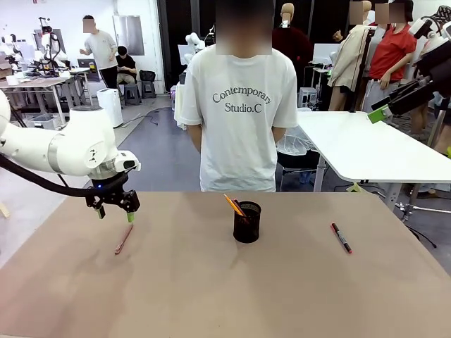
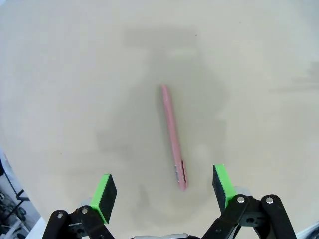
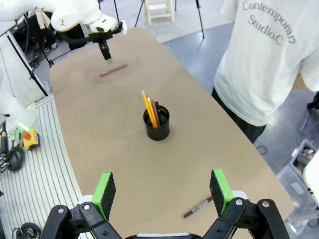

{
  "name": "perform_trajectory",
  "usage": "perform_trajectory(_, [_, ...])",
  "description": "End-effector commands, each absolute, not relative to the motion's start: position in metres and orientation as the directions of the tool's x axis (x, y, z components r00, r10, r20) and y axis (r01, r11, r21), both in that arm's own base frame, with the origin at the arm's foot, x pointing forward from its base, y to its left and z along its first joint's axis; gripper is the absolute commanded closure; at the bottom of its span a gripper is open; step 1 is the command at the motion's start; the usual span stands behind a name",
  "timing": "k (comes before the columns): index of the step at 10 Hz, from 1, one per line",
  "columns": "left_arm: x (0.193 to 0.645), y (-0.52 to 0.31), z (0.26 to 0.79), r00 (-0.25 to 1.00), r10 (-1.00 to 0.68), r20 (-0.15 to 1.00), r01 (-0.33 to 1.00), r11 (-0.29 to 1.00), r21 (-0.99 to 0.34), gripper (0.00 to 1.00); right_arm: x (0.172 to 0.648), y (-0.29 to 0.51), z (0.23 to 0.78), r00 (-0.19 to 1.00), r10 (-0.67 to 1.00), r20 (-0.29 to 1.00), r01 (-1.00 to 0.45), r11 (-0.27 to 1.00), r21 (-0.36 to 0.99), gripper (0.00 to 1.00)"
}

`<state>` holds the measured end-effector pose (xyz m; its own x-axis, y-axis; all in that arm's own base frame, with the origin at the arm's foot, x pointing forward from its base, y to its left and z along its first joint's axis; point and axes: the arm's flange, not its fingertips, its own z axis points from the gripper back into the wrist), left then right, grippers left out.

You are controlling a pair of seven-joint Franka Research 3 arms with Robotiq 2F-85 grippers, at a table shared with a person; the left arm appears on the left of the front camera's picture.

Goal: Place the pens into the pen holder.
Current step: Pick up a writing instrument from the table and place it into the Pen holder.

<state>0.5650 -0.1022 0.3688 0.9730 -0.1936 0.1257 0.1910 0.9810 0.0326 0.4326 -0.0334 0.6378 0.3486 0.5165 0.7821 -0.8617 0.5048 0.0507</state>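
The pen holder is a small black wire-mesh cup, round and upright, standing about mid-table and nearer the far edge. Out of its mouth poke slim yellow-orange pencils, leaning toward the robot's left; from the right wrist camera a darker reddish stick shows beside them in the cup.

Away to the left lies the pink pen, a thin smooth barrel flat on the tabletop with a small clip near the end closest to the wrist camera. The left gripper hangs just above it with its jaws spread wide and nothing between them. Its flat green pads stand either side of the pen's clipped end without touching it.

On the opposite side, well apart from the cup, the marker lies flat, a black body with red at the ends, angled across the surface.

The right gripper is raised high out by the right side of the table, looking down on the whole layout, its black fingers apart and empty.

The table is a plain, matte brown sheet with a rounded outline. Behind its far edge a person stands in a loose white printed T-shirt, arms tucked behind the back.
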Motion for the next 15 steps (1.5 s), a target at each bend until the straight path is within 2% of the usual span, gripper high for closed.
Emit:
perform_trajectory(1, [0.565, -0.102, 0.372, 0.976, -0.179, 0.122, 0.176, 0.984, 0.03, 0.0, 0.433, -0.032, 0.638, 0.339, 0.511, 0.79, -0.865, 0.5, 0.049, 0.0])
perform_trajectory(4, [0.565, -0.103, 0.368, 0.973, -0.194, 0.124, 0.192, 0.981, 0.032, 0.0, 0.433, -0.032, 0.638, 0.339, 0.511, 0.79, -0.865, 0.5, 0.049, 0.0])
perform_trajectory(5, [0.572, -0.101, 0.36, 0.984, -0.152, 0.089, 0.154, 0.988, -0.011, 0.0, 0.433, -0.032, 0.638, 0.339, 0.511, 0.79, -0.865, 0.5, 0.049, 0.0])
perform_trajectory(10, [0.597, -0.097, 0.337, 0.974, -0.168, 0.149, 0.178, 0.982, -0.058, 0.0, 0.433, -0.032, 0.638, 0.339, 0.511, 0.79, -0.865, 0.5, 0.049, 0.0])
perform_trajectory(15, [0.608, -0.106, 0.323, 0.974, -0.193, 0.121, 0.199, 0.979, -0.038, 0.0, 0.433, -0.032, 0.638, 0.339, 0.511, 0.79, -0.865, 0.5, 0.049, 0.0])
